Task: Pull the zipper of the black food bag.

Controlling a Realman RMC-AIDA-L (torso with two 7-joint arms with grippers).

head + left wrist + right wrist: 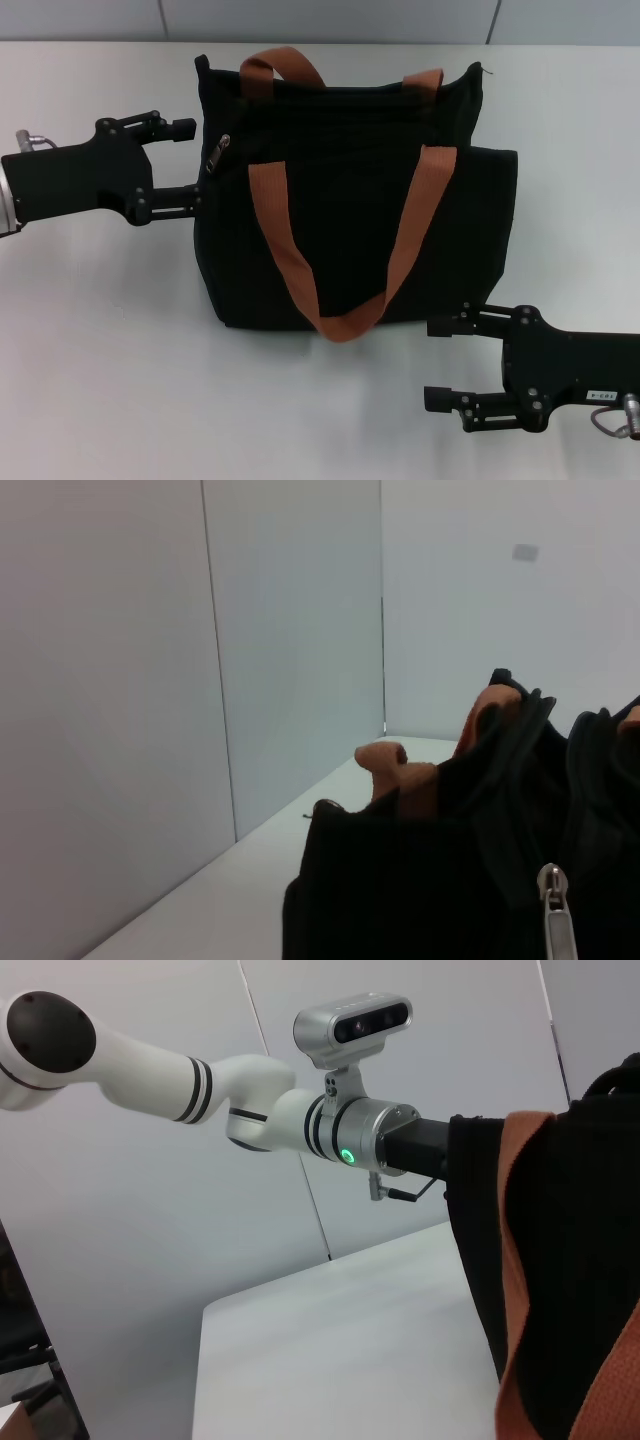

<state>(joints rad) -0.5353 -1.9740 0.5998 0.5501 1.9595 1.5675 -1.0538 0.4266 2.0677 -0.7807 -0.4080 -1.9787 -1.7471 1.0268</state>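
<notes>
The black food bag (350, 200) is standing upright on the white table (100, 350), set toward the far middle of the surface, with its front pocket panel facing the near side. Two orange-brown straps (400, 245) are showing: one is hanging down the front in a long loop reaching the table, the other is arching over the top at the far side. The top edges are lying close together; nothing inside the bag can be seen.

The zipper (217, 155) is sitting at the bag's upper left corner, a small silver tab hanging along the black zipper line. In the left wrist view the tab (556, 920) is dangling against black fabric.

The left gripper (190, 165) is reaching in from the left, fingers spread apart, one finger above and one below the tab's height, tips just beside the bag's left edge and not clamped on anything.

The right gripper (436, 362) is resting low at the near right, fingers parted and released, the far finger close to the bag's lower right corner. A small white label on its body is not readable.

The right wrist view is showing the left arm (200, 1085) with a lit green ring.
</notes>
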